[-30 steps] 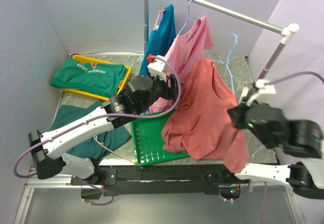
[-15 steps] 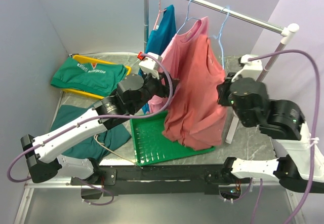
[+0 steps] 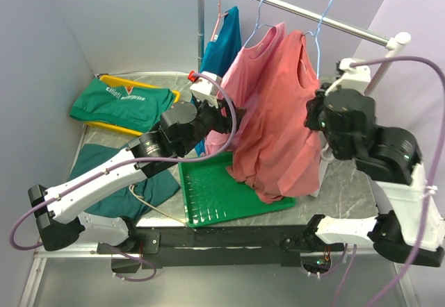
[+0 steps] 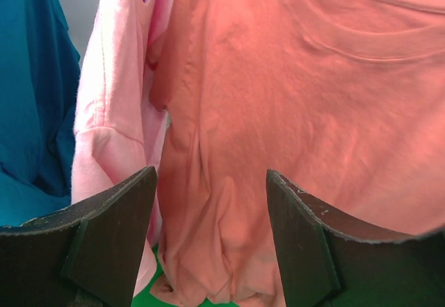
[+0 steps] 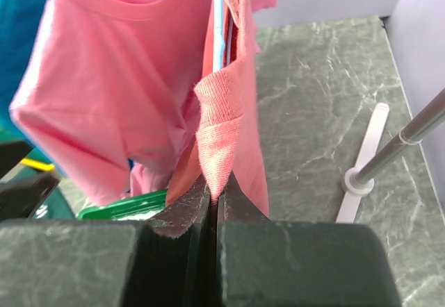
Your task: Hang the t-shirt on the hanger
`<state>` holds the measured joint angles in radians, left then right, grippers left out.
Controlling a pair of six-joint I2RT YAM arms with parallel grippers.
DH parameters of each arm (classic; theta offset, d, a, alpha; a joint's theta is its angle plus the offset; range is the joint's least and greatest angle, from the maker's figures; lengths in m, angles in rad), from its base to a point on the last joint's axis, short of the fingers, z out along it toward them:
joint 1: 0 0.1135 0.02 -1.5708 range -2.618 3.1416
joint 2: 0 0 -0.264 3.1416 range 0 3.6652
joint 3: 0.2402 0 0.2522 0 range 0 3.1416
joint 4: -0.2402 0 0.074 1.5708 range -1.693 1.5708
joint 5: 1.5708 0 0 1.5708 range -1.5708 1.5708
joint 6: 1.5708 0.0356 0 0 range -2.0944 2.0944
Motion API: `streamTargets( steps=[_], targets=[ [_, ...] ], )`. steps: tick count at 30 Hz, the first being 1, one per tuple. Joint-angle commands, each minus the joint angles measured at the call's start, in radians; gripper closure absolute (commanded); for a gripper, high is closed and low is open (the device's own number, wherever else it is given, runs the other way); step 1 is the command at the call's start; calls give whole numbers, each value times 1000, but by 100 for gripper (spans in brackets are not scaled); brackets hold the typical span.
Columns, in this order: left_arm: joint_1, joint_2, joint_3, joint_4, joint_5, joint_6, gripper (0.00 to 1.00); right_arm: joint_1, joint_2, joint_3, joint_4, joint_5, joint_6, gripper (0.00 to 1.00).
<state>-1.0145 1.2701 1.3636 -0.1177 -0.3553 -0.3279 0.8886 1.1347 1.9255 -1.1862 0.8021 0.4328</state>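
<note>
Backdrop: grey marbled tabletop (image 5: pixel 313 78).
Garment: dusty salmon-red cotton t-shirt (image 3: pixel 278 126), draped on thin light blue wire hanger (image 5: pixel 218 15) by metal rail (image 3: pixel 292 7).
Handling: soft, light, limp; best pinched at a fold.
Right gripper (image 5: pixel 214 192): clamped on shirt fabric.
Left gripper (image 4: pixel 210 178): spread, empty.

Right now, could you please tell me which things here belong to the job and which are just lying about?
Job: red t-shirt; blue hanger; right tool, shut on the t-shirt's edge; left tool, open.
Lying about: pink t-shirt; teal t-shirt; pink hanger; green tray; folded green shirt on a yellow tray.
</note>
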Motion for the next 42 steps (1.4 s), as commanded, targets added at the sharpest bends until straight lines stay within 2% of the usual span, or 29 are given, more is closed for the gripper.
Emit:
streamTargets(
  steps=[1,4,16,19,20,25,26,29,32,35,37,40,42],
  targets=[
    [7,-38,6,13,1,-7,30,-82,20,-9,118,-38,-34,100],
    [7,-46,2,15,-1,-8,30,-126,34,-26,132,-76,-42,100],
    [10,-86,-47,12,-1,-31,30,-175,2,-161,189,-153,-26,100],
    [10,-103,-66,10,3,-39,28,-174,-21,-189,206,-185,-23,87],
    [10,-107,-69,9,3,-39,28,-175,-29,-197,211,-196,-25,76],
    [10,-130,-93,-2,12,-49,26,-174,-97,-235,227,-247,-22,52],
    [11,-141,-96,-3,10,-49,26,-174,-111,-246,230,-254,-11,44],
    [11,-164,-115,-3,15,-56,25,-174,-196,-339,255,-294,30,34],
    [11,-179,-123,-13,10,-53,25,-174,-309,-468,280,-329,87,26],
    [14,-190,-118,-28,12,-43,24,-174,-430,-559,312,-455,90,22],
    [17,-192,-116,-34,13,-40,24,-174,-487,-598,345,-591,83,21],
    [20,-201,-121,-33,16,-46,23,-174,-469,-655,365,-769,95,20],
    [22,-206,-126,-30,21,-51,23,-162,-464,-760,408,-799,116,23]
  ],
)
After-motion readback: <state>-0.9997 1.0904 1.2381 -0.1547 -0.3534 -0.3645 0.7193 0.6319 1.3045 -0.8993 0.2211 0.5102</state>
